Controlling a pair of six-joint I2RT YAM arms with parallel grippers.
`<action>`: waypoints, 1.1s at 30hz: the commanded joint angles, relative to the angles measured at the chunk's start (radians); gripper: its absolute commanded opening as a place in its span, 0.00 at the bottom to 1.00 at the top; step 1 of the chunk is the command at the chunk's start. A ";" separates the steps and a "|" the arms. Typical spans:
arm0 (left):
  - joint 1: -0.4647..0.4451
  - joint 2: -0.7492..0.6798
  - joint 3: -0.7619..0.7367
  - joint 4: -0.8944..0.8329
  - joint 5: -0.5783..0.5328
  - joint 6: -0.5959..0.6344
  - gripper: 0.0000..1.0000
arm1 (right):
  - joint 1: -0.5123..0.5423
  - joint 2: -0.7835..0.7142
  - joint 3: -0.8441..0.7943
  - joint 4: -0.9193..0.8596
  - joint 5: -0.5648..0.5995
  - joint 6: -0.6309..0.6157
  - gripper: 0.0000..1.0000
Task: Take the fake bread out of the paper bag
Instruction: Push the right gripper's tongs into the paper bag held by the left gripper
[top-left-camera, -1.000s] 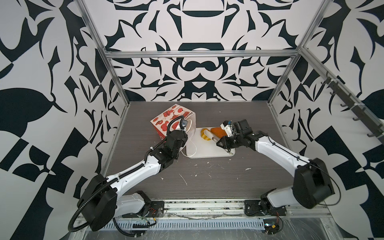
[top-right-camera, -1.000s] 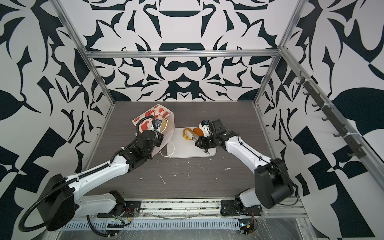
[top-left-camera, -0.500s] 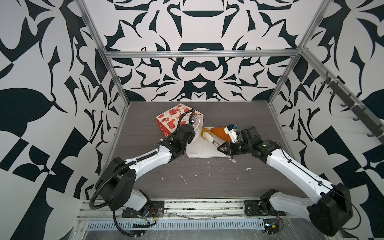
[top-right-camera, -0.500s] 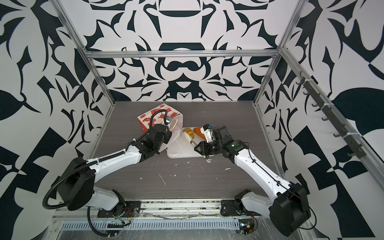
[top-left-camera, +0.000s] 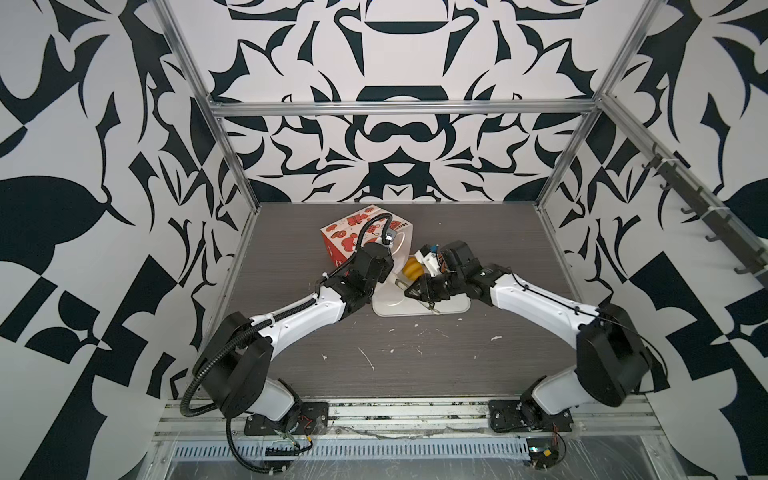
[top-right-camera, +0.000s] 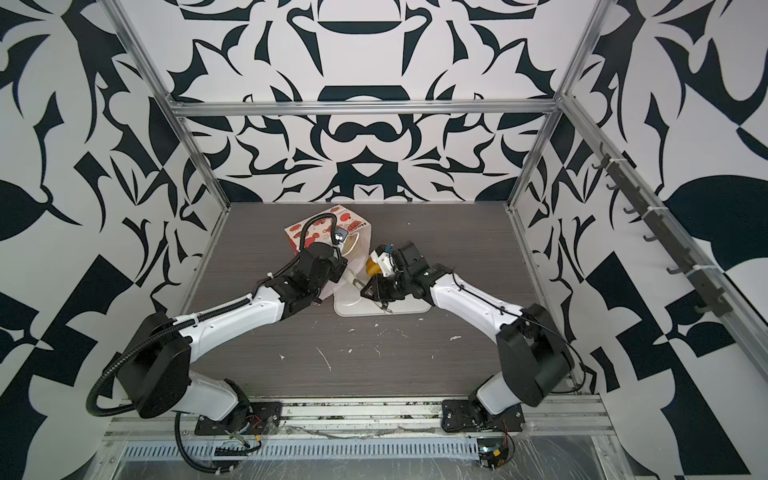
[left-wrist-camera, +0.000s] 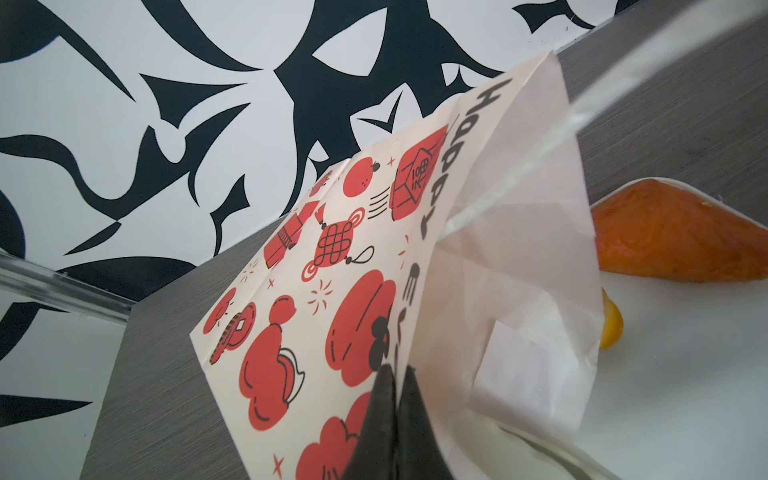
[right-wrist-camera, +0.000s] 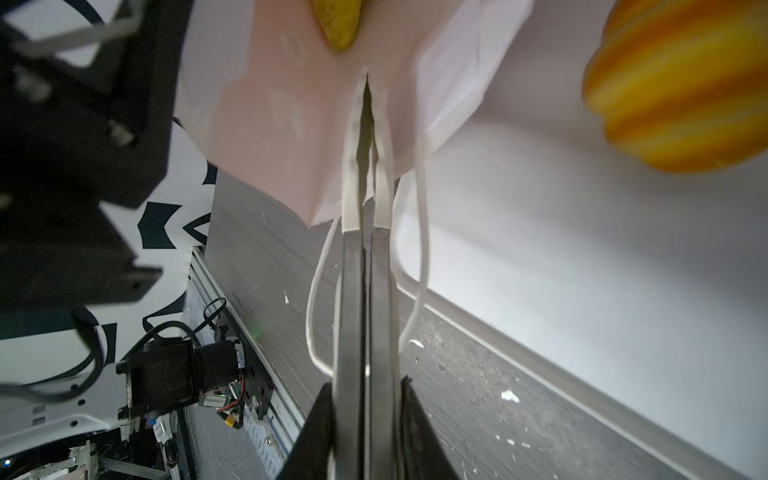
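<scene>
Croissant lies inside the paper bag, straight past the right fingers — they pinch a pair of tongs, the left fingers the bag's paper.

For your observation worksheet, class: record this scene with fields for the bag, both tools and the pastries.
Paper bag: tipped over, mouth at the white tray
Left tool: shut on the bag's edge
Right tool: shut on a pair of tongs
Yellow croissant: on the tray, outside the bag
Orange-brown triangular piece: on the tray
Bag mouth: a yellow pastry end shows
</scene>
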 joint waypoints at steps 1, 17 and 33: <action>0.004 0.008 0.008 0.031 0.024 -0.003 0.00 | -0.001 0.024 0.050 0.102 -0.015 0.042 0.25; 0.056 -0.020 0.010 -0.076 0.114 -0.069 0.00 | -0.023 0.172 0.103 0.235 0.067 0.153 0.25; 0.056 -0.059 -0.020 -0.067 0.178 -0.053 0.00 | -0.013 0.324 0.124 0.505 0.067 0.376 0.35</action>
